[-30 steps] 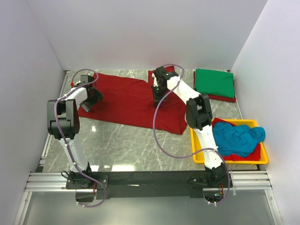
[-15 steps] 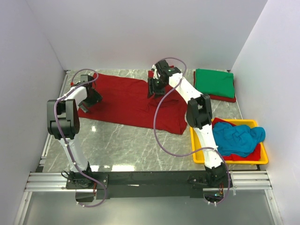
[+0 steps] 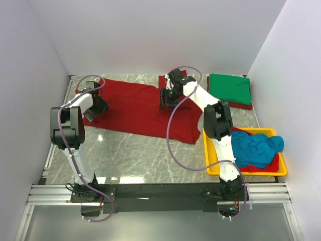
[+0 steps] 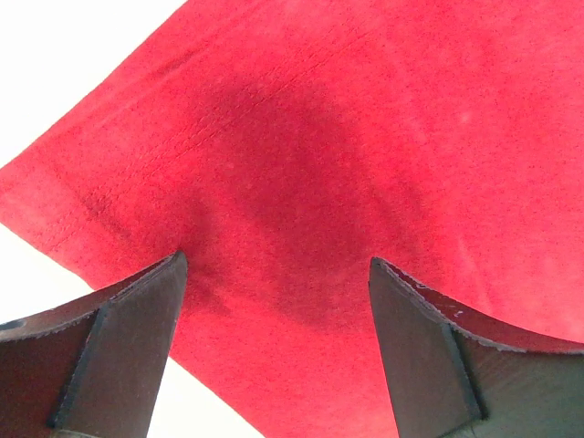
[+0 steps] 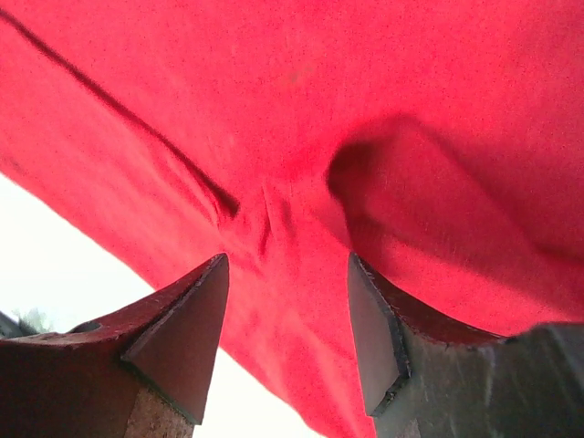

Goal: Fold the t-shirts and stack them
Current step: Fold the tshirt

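Note:
A dark red t-shirt (image 3: 135, 108) lies spread on the marble table, reaching from the far left to the middle. My left gripper (image 3: 95, 108) hovers over its left end, open, and the left wrist view shows its fingers (image 4: 128, 338) apart above a hemmed corner of red cloth (image 4: 301, 164). Over the shirt's right part my right gripper (image 3: 167, 99) is open too. Its fingers (image 5: 182, 338) straddle a small pucker of the red cloth (image 5: 301, 210). A folded green t-shirt (image 3: 229, 89) rests on a folded dark red one (image 3: 239, 106) at the far right. A teal t-shirt (image 3: 256, 148) lies crumpled in the tray.
The yellow tray (image 3: 248, 171) sits at the near right, with red cloth (image 3: 273, 163) under the teal shirt. White walls close in the table on the left, back and right. Purple cables loop from both arms over the table.
My right gripper has opened and let go of the red shirt, shifting slightly over the cloth. The left gripper stays open in nearly the same place.

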